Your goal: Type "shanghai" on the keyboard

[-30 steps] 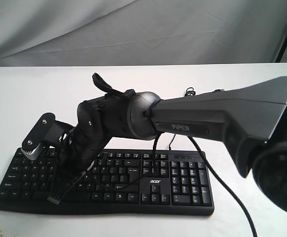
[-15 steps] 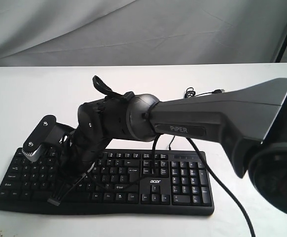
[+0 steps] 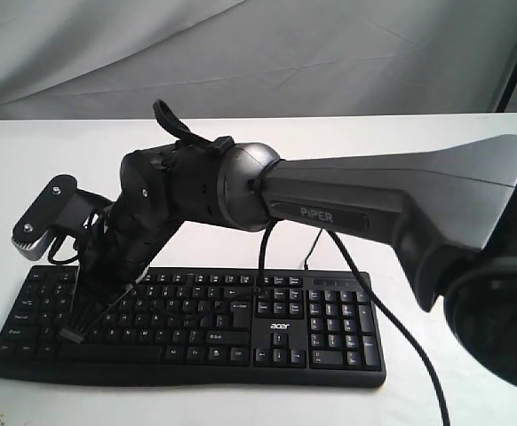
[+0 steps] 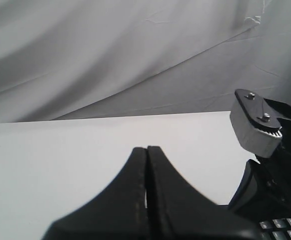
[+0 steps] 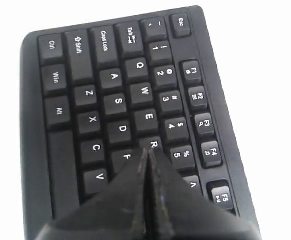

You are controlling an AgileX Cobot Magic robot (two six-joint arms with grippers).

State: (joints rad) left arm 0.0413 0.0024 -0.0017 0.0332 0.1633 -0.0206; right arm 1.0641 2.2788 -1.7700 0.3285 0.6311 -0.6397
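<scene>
The black keyboard [image 3: 285,330] with its white acer logo lies along the near side of the white table. My right arm reaches across it from the right. My right gripper [image 3: 74,334] points down over the keyboard's left end, its jaws shut and empty. In the right wrist view the shut tips of the right gripper [image 5: 146,151] hover between the R and F keys of the keyboard [image 5: 110,100]. My left gripper [image 4: 147,149] is shut on nothing above bare table, and it does not show in the exterior view. A corner of the keyboard [image 4: 280,231] shows beside it.
The right arm's grey camera mount [image 3: 41,217] sticks out above the keyboard's left end and shows as the camera mount [image 4: 255,125] in the left wrist view. A black cable [image 3: 378,306] hangs from that arm across the number pad. Grey cloth [image 3: 241,53] backs the table.
My right arm has swung leftward along the keyboard, and its gripper tip has shifted left and toward the upper key rows. The left gripper has no earlier frame.
</scene>
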